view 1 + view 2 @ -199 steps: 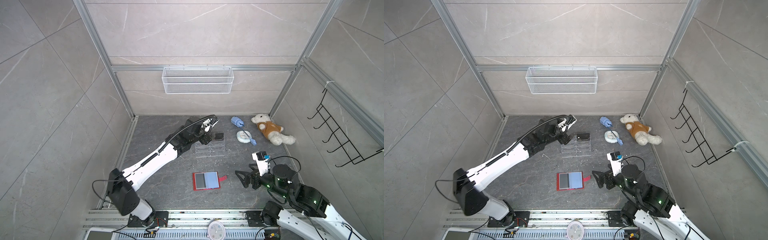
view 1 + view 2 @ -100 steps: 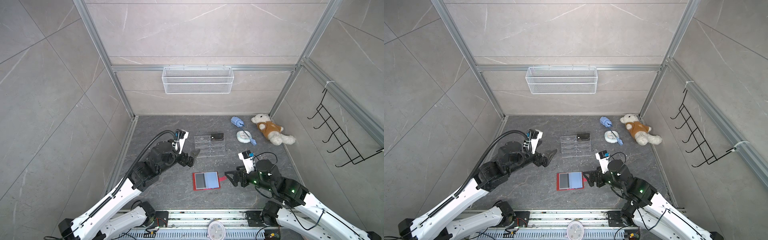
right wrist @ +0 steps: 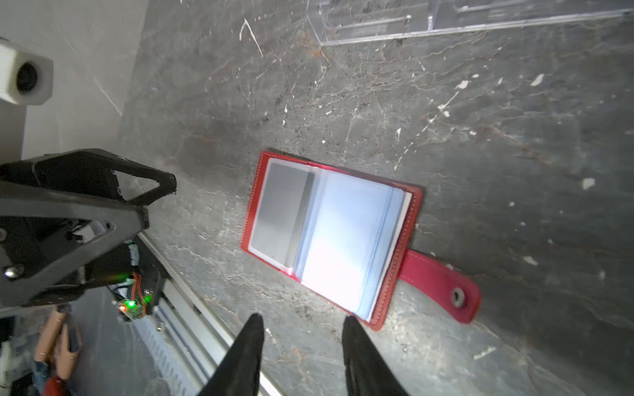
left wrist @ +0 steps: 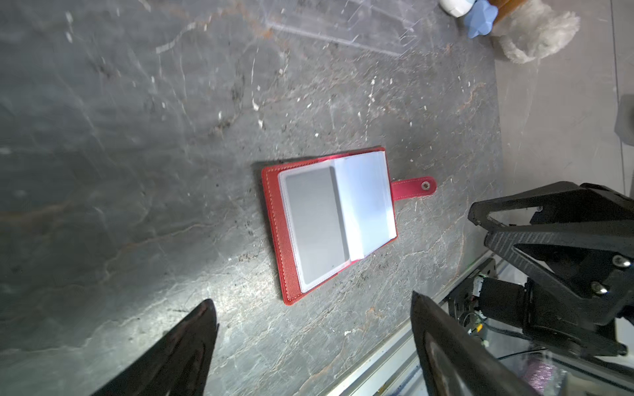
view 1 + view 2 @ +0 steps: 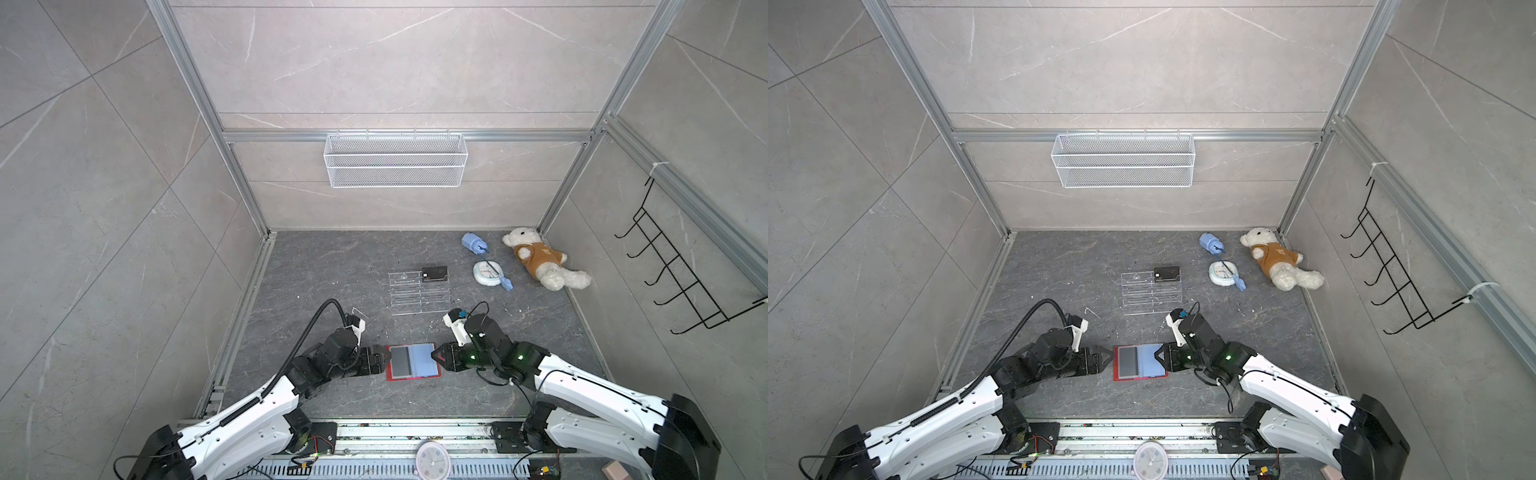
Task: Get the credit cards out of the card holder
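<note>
Approach to the sleeved card (image 4: 314,223): the holder (image 5: 411,360) lies open between your left gripper (image 5: 385,359) at its 9 o'clock, jaws wide and empty, and right gripper (image 5: 435,358) at 3 o'clock, jaws half-narrowed and empty; next, likely pin the holder and pinch the card's edge.

Open floor (image 5: 415,397) before the card holder (image 5: 412,361), left pincer (image 5: 388,360) and right pincer (image 5: 434,357) alongside (acrylic stand (image 5: 419,296) behind).

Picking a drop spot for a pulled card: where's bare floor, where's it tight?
Bare: floor from left wall to the clear stand; the patch right of the stand; the strip between card holder and front rail. Tight: back right corner with teddy bear, white disc, blue plug; left arm and right arm flank the holder.
</note>
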Motion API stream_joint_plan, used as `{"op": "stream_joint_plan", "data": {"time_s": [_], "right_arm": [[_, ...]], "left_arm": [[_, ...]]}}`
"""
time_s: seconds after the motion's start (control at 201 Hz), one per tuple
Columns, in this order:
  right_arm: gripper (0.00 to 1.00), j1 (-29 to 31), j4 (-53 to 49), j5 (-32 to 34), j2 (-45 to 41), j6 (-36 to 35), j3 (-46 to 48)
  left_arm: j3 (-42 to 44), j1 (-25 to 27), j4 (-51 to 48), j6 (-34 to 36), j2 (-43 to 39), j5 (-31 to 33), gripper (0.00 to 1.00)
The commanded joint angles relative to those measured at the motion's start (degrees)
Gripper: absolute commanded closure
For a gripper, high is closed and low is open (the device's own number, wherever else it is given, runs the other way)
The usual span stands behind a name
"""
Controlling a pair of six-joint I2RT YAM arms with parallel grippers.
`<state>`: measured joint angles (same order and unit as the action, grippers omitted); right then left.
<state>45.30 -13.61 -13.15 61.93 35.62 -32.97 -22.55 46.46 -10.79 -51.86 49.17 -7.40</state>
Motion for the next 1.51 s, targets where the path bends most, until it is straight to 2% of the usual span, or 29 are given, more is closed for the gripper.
{"op": "stream_joint_plan", "data": {"time_s": [0.0,0.08,0.139,0.398,0.562,0.861,0.926,1.03,1.249,1.394,1.508], "right_arm": [[0.68,-0.1,6.5,-1.0,4.5,0.7,1.0],[0.76,-0.1,9.0,-1.2,7.6,0.7,1.4],[0.78,-0.2,11.1,-0.9,9.5,1.0,2.3],[0.8,-0.1,17.5,1.1,13.3,3.5,6.7],[0.81,-0.1,18.1,1.2,13.9,3.8,8.0],[0.82,-0.2,20.1,1.7,14.9,5.1,9.9],[0.82,-0.1,20.4,1.9,15.0,5.4,10.5],[0.82,-0.2,21.0,1.9,15.3,5.9,11.0],[0.83,-0.1,21.9,1.7,16.1,6.2,11.6],[0.83,-0.2,22.9,1.4,16.9,6.5,11.7],[0.83,-0.1,22.9,1.2,17.0,6.5,11.6]], "left_arm": [[4.9,-0.1,16.3,-13.2,2.3,-3.9,0.14],[7.4,-0.1,20.9,-16.2,4.1,-4.2,0.16],[7.7,-0.1,21.3,-16.9,5.1,-4.0,0.17],[8.6,0.0,28.5,-20.0,12.2,-6.0,0.21],[9.5,-0.1,33.9,-21.3,17.4,-7.0,0.24],[10.9,0.0,40.4,-21.4,22.2,-6.9,0.28],[12.3,-0.1,44.2,-22.0,23.3,-6.5,0.35],[13.3,0.0,49.0,-21.9,24.1,-6.0,0.4],[12.0,0.0,47.5,-19.4,22.8,-6.3,0.62],[11.8,0.0,50.5,-19.3,24.8,-7.2,0.76],[12.3,0.0,52.3,-19.6,25.2,-7.0,0.81]]}}
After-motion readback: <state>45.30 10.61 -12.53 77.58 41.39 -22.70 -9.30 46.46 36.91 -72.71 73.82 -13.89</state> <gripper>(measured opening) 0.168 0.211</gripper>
